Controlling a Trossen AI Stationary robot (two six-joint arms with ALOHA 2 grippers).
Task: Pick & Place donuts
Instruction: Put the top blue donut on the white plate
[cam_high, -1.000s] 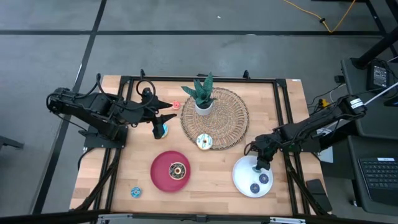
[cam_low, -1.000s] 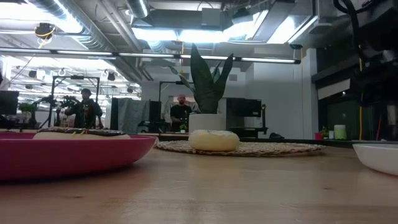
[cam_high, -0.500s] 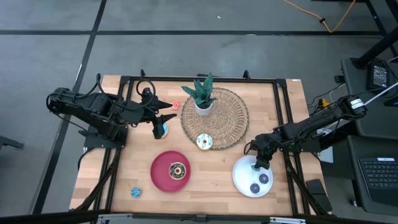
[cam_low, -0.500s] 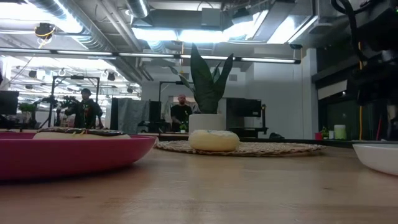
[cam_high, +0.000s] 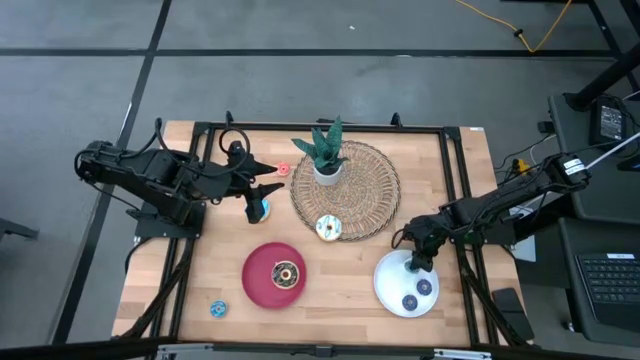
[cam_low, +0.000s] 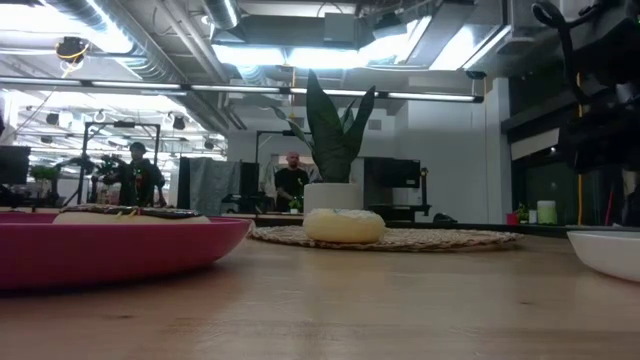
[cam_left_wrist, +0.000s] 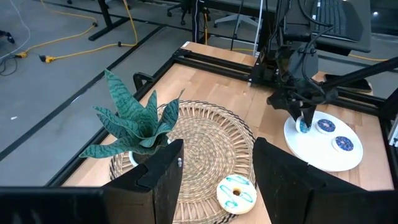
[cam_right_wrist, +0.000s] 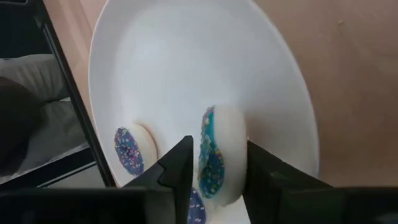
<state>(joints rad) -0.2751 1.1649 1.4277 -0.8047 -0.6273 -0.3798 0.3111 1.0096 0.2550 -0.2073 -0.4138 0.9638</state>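
My right gripper hangs over the far part of the white plate, opening around a small teal-iced donut. Two small dark-blue donuts lie flat on that plate. The cream sprinkled donut rests on the near edge of the wicker mat. The brown donut lies on the red plate. My left gripper is open at the table's left, above a light-blue donut. A small red donut and a small blue one lie on the wood. My right gripper is letting go of the small teal donut between its two fingers, one on each flat face. The fingers point down from above. The ring stands on edge over the white plate; I cannot tell whether its lower rim touches the plate.
A potted plant stands on the far half of the wicker mat. A black frame rail runs around the table. Bare wood lies between the two plates and at the near left corner. People stand in the room behind.
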